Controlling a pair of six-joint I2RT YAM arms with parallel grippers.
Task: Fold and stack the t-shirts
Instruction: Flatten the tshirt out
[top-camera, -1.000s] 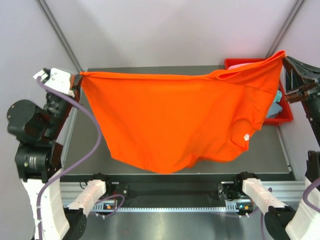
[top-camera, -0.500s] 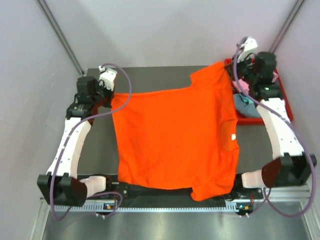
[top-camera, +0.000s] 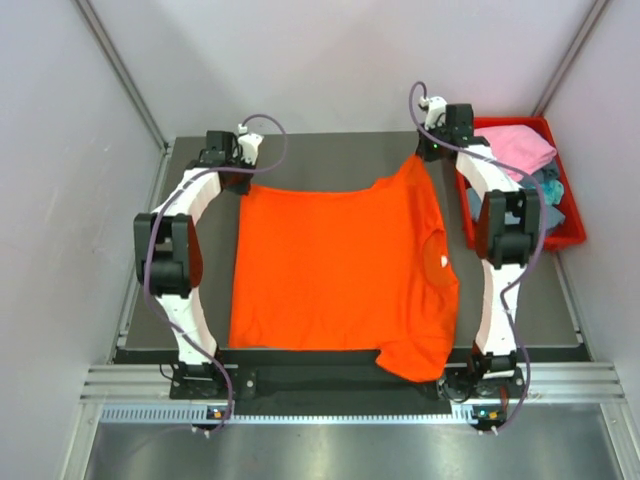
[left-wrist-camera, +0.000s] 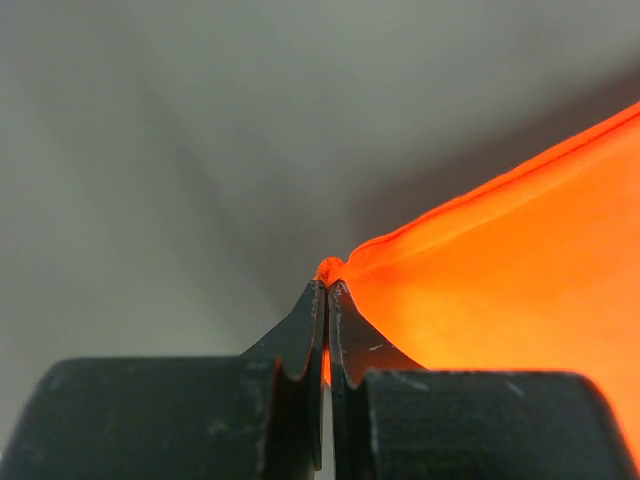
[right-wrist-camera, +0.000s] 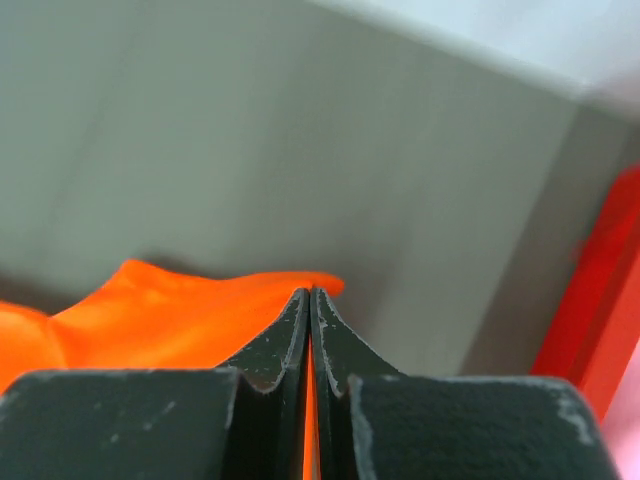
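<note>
One orange t-shirt (top-camera: 340, 270), far corners pinched in left tool (left-wrist-camera: 327, 290) and right tool (right-wrist-camera: 310, 294); one red bin (top-camera: 505, 122).

The orange t-shirt (top-camera: 340, 270) hid most of the bench (top-camera: 300, 150) under it. Right of that shirt, the right arm (top-camera: 505, 225) covered part of the red bin (top-camera: 565, 240) and its blue-grey t-shirt (top-camera: 546, 192). In the right wrist view that bin was blurred and cropped.
</note>
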